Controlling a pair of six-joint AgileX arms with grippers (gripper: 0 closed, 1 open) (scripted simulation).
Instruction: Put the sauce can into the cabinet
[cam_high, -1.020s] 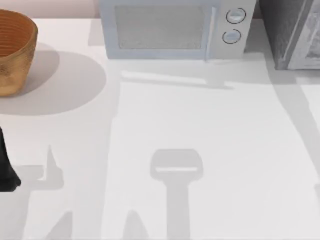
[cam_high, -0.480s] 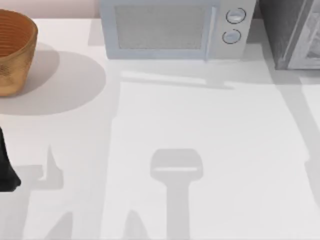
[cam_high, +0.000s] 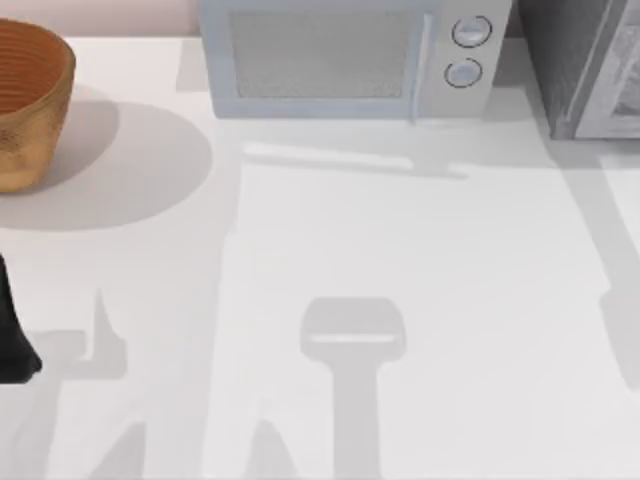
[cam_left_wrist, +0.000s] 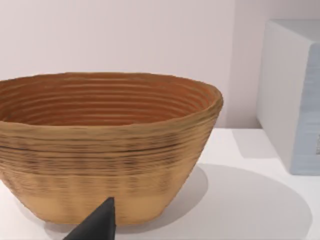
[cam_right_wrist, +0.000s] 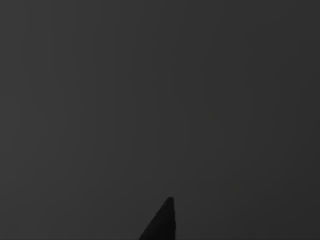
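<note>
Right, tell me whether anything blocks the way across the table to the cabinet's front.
Nothing visible does. The cabinet stands at the back right of the table, the microwave beside it, not in front. The basket sits far left, near the parked left arm. The right wrist view is dark.

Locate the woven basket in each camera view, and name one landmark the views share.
Top view: the woven basket is at the picture's left edge, towards the back, left of the microwave.
Left wrist view: the woven basket stands close ahead, with the microwave beside it.
Right wrist view: dark.
Shared landmark: the microwave.
</note>
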